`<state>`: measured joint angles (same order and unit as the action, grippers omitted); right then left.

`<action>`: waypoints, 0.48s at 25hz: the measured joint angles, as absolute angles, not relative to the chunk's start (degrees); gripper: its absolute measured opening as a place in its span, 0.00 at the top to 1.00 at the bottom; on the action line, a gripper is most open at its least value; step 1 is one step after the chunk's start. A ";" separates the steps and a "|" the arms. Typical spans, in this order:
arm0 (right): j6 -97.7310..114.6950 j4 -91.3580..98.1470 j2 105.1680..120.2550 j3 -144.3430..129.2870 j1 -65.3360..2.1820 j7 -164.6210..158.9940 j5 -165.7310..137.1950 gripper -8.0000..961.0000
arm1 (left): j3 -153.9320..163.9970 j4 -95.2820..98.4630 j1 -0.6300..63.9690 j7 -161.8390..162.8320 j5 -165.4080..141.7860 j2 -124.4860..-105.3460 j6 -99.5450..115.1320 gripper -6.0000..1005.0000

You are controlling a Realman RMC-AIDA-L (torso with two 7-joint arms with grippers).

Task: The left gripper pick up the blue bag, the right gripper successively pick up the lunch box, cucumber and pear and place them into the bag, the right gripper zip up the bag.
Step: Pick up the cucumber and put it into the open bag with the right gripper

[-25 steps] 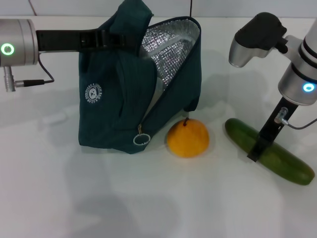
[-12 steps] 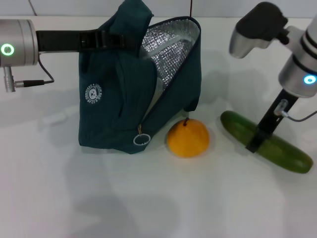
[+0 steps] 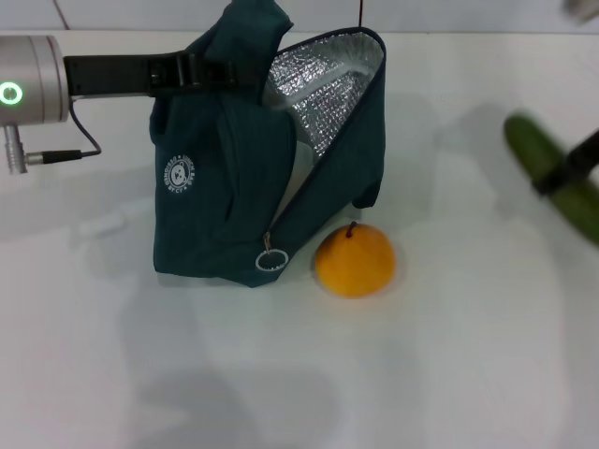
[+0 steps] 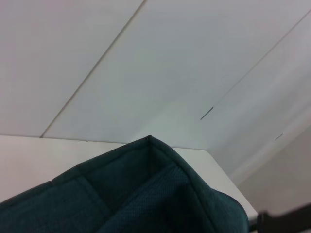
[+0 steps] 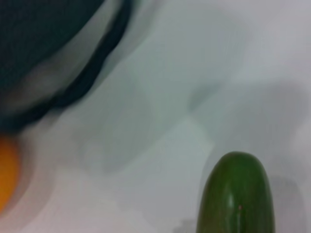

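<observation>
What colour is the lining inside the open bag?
Silver quilted foil lining, inside the dark teal blue bag; clearest in the head view.

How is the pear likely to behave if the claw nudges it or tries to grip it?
The pear looks round and sits free on the table, so a nudge would probably roll it. Its smooth, curved skin may slip between fingers. It seems firm, likely keeping its shape.
</observation>
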<state>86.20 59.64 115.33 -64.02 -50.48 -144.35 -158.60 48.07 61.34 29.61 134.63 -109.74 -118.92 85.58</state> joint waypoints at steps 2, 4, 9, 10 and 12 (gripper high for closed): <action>83.52 62.90 115.30 -61.98 -48.55 -144.14 -157.80 0.34 | 48.07 61.35 29.57 134.62 -109.73 -118.91 85.66 0.95; 78.97 66.27 115.18 -61.26 -45.76 -143.81 -154.83 0.34 | 48.08 61.39 29.50 134.63 -109.71 -118.91 85.71 0.95; 69.58 71.25 114.82 -61.35 -40.66 -140.17 -143.37 0.34 | 48.22 61.36 29.59 134.63 -109.68 -118.97 85.70 0.95; 67.55 72.13 114.88 -61.35 -39.70 -138.24 -140.36 0.34 | 48.45 61.35 29.71 134.64 -109.68 -119.04 85.71 0.95; 65.57 72.95 115.03 -61.42 -38.60 -135.00 -135.46 0.34 | 48.53 61.34 29.82 134.64 -109.68 -119.04 85.70 0.95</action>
<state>65.57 72.95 115.03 -61.42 -38.60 -135.00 -135.46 48.53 61.34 29.82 134.64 -109.68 -119.04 85.70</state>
